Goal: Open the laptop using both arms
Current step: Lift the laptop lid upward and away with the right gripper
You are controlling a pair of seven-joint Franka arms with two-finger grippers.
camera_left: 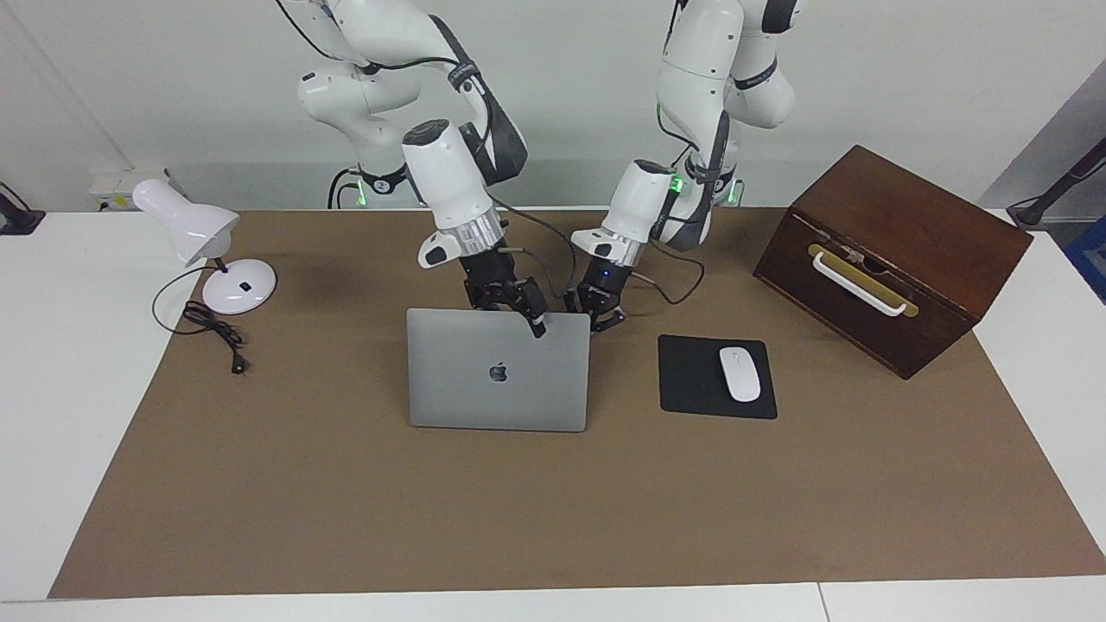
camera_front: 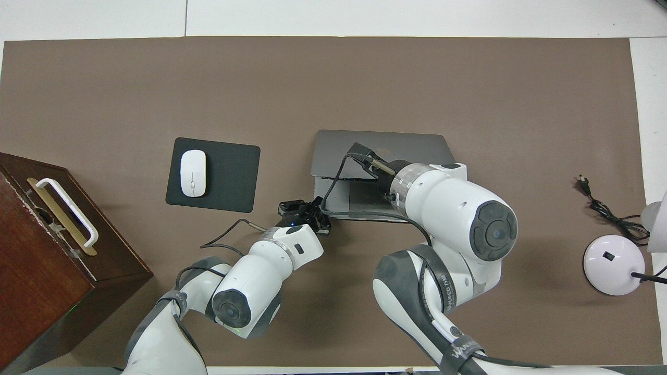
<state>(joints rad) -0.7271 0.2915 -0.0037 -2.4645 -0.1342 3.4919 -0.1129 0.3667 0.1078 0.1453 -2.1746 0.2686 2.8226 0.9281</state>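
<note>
Right gripper point(camera_left: 529, 318) is open at the raised lid edge of one laptop point(camera_left: 498, 371) at mat centre; left gripper point(camera_left: 602, 315), grip unreadable, sits at its base corner, 3 o'clock facing. Two arms, one mouse point(camera_left: 740, 373).

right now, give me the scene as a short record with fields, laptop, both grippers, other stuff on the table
laptop: lid raised steeply, logo side turned away from the robots, base flat on the brown mat
right gripper: at the lid's top edge, a finger over the rim
left gripper: low at the base's corner toward the left arm's end
mouse: on black mouse pad, beside the laptop
wooden box: left arm's end
desk lamp: right arm's end, unplugged cord beside it
</note>
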